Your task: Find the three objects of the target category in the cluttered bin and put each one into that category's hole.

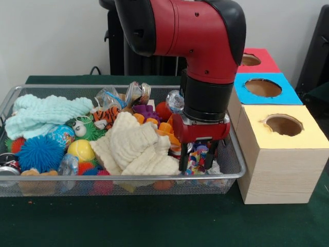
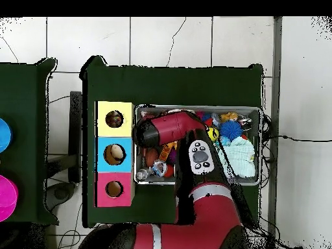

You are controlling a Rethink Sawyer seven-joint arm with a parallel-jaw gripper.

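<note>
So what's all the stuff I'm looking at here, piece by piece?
wire basket: one, silver mesh, on the green table.
cream cloth: one, crumpled, basket middle.
mint cloth: one, pale green, basket's left in the front view.
spiky balls: several, the biggest blue, front left corner.
yellow ball: one, beside the big blue spiky ball.
tiger toy: one, orange striped, behind the cream cloth.
hole boxes: three, yellow, blue, red, in a row beside the basket.
gripper: one, red and black, jaws down in the basket's right end over colourful bits.
</note>
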